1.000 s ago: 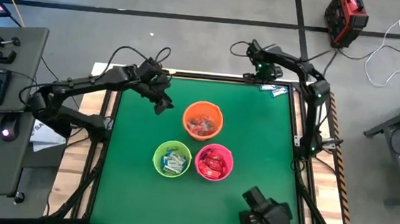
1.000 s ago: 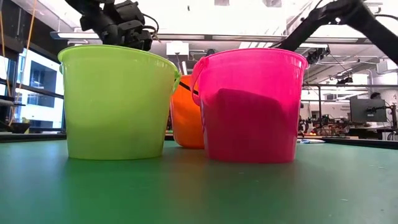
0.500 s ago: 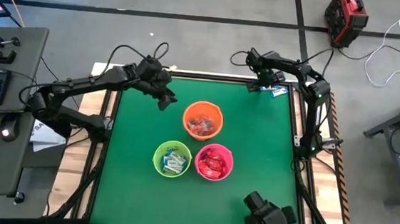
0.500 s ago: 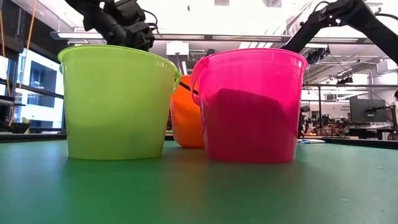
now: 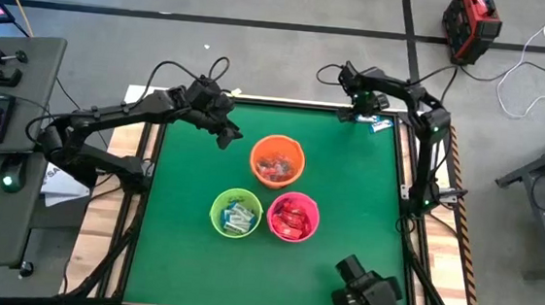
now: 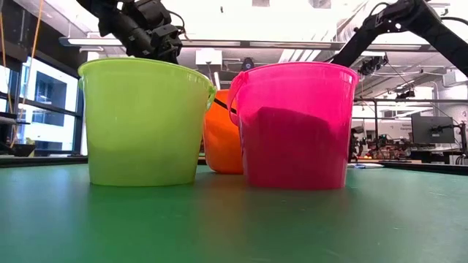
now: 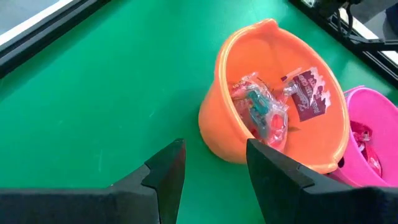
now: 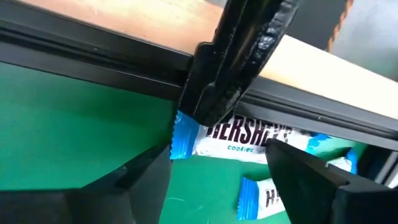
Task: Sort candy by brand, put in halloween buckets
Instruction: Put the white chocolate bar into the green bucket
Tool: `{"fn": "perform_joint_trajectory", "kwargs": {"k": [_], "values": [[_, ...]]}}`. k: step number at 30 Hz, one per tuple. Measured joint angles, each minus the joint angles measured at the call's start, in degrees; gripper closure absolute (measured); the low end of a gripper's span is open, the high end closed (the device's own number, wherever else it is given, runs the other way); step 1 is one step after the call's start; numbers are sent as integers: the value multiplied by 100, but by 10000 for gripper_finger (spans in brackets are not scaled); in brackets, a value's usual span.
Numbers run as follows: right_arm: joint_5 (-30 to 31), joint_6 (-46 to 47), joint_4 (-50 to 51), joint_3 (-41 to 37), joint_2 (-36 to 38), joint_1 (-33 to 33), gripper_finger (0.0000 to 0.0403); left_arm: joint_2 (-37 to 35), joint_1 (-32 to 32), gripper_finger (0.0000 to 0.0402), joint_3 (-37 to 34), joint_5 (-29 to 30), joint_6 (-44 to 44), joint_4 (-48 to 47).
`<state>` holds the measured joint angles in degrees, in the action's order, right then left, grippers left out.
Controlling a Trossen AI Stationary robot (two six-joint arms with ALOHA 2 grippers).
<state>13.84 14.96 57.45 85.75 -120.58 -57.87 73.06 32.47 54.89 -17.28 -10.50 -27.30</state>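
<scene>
Buckets hold sorted candy; perhaps two blue-white candies remain upper right, under the right gripper's spread, empty fingers.

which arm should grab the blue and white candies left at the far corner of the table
The right. Its open hand hangs directly over the blue-and-white candies; the left hand is beside the orange bucket.

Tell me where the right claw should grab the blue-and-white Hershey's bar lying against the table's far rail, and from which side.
Grip the Hershey's bar across its short width at the white middle, coming straight down. It lies flat and lengthwise along the black rail, so a sideways approach looks blocked there. The open right claw already straddles it; a second bar lies close beside, so keep the fingers narrow.
</scene>
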Motion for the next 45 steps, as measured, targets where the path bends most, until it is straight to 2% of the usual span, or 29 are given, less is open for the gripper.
{"fn": "perform_joint_trajectory", "kwargs": {"k": [3, 10, 13, 16, 19, 22, 25, 28, 32, 36, 40, 45], "values": [[-85, 0, -26, -5, -1, -61, 190, 0, 0, 241, 0, -2, -51, 36], [-53, -200, -5, -11, -8, -117, 342, 0, 0, 241, 0, -4, -297, 24], [-1, -345, 119, 24, 19, -80, 388, 0, 0, 241, 0, -6, -293, 24], [7, -487, 236, 29, 141, 20, 392, 0, 0, 241, 0, -7, -245, 23], [-75, -583, 393, 23, 571, 157, 398, 0, 5, 241, 0, -4, -123, 25], [-539, -616, 395, 36, 1124, 371, 401, 0, 43, 241, 0, 0, 12, 38], [-1260, -605, 290, 36, 1704, 636, 402, 0, 91, 241, 0, 102, 58, 67], [-2352, -717, 84, 42, 2240, 980, 402, 1, 160, 241, 0, 303, 130, 130], [-3832, -733, -369, 42, 2675, 1663, 402, 2, 328, 241, 0, 435, 612, 734], [-4589, -500, -866, 49, 2716, 2539, 402, 2, 540, 241, 0, 605, 664, 1485], [-4794, -464, -1432, 49, 2510, 3567, 402, 2, 714, 241, 0, 621, 671, 1876], [-4912, -337, -2336, 49, 2171, 4595, 402, 2, 846, 241, 0, 621, 662, 1907]]}}
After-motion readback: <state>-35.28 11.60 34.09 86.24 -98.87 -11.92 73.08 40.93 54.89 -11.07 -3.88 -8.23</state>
